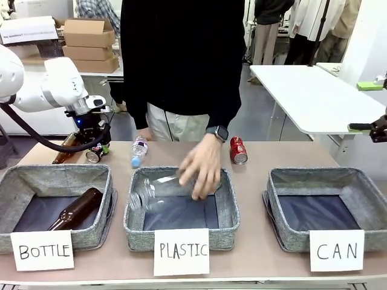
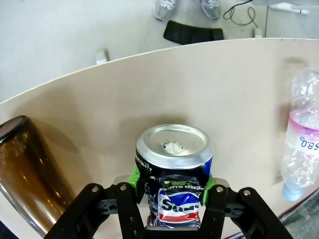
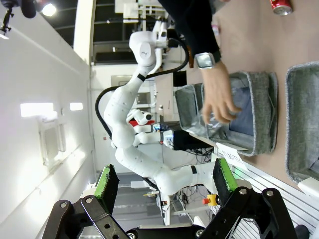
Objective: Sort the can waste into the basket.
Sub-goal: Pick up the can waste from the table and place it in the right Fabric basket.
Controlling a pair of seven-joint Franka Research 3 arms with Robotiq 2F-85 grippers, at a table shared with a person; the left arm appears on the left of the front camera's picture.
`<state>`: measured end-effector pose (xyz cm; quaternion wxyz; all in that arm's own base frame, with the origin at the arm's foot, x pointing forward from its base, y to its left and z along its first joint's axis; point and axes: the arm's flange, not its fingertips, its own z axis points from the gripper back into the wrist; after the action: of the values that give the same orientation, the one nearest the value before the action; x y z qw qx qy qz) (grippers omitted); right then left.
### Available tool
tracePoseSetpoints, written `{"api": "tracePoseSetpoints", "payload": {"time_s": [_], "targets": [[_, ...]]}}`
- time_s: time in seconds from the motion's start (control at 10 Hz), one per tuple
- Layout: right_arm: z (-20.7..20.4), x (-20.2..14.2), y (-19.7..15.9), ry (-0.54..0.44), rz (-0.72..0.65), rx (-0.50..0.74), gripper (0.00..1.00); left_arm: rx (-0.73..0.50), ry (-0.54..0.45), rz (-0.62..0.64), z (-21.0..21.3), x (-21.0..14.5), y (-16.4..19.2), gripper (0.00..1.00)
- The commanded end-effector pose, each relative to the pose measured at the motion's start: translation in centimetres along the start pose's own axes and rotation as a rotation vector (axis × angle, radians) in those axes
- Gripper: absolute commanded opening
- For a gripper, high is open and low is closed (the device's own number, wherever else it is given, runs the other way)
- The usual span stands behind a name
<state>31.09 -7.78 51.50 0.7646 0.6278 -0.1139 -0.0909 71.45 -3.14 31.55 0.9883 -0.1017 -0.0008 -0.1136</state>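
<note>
At the worktop's [image 1: 290, 154] far left, your left claw [image 2: 172, 181] grips the dark can [image 2: 174, 149]; swinging toward the basket [image 1: 357, 181] could hit the person's hand [image 1: 202, 166].

Grey floor [image 1: 257, 109] behind. White side table [image 1: 314, 96] far right. Stacked cardboard boxes [image 1: 89, 43] far left. Plain white wall [image 3: 30, 74], bright ceiling lamp [image 3: 49, 9] overhead.

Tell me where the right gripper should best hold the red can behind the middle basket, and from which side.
Hold the red can across the middle of its round body, from above, with the open right gripper. It seems to lie on its side, one end toward the robot, so close on its curved flanks.
</note>
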Motion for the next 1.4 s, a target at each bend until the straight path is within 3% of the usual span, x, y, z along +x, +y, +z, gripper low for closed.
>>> {"api": "tracePoseSetpoints", "payload": {"time_s": [0.0,0.3,0.4,0.6,0.7,0.8,1.0,1.1,1.2,1.3], "targets": [[-0.1,0.2,0.2,-0.006,0.026,0.031,1.0,0.002,0.005,0.01,0.2,-0.4,-0.2,0.0],[-0.1,0.2,0.2,-0.006,0.026,0.031,1.0,-0.029,-0.017,0.028,1.1,-0.7,0.1,0.0],[-0.1,0.2,0.2,-0.006,0.026,0.031,1.0,-0.086,0.0,0.005,3.1,-1.7,-0.1,0.0],[-0.1,0.2,0.2,-0.006,0.026,0.031,1.0,-0.268,0.008,-0.17,13.7,-9.3,-3.1,0.0],[-0.1,0.2,0.2,-0.006,0.026,0.031,1.0,-0.272,-0.039,-0.196,19.2,-15.1,-5.8,0.0],[-0.1,0.2,0.2,-0.006,0.026,0.031,1.0,-0.285,-0.001,-0.226,21.9,-20.3,-8.1,0.0],[-0.1,0.2,0.2,-0.006,0.026,0.031,1.0,-0.224,0.113,-0.432,22.4,-29.8,-11.7,0.0],[-0.1,0.2,0.2,-0.006,0.026,0.031,1.0,-0.204,0.08,-0.469,21.8,-32.9,-12.5,0.0],[-0.1,0.2,0.2,-0.006,0.026,0.031,1.0,-0.119,-0.038,-0.342,20.9,-34.8,-11.9,0.0],[-0.1,0.2,0.2,-0.006,0.026,0.031,1.0,-0.115,-0.133,-0.238,20.2,-35.8,-10.4,0.0]]}}
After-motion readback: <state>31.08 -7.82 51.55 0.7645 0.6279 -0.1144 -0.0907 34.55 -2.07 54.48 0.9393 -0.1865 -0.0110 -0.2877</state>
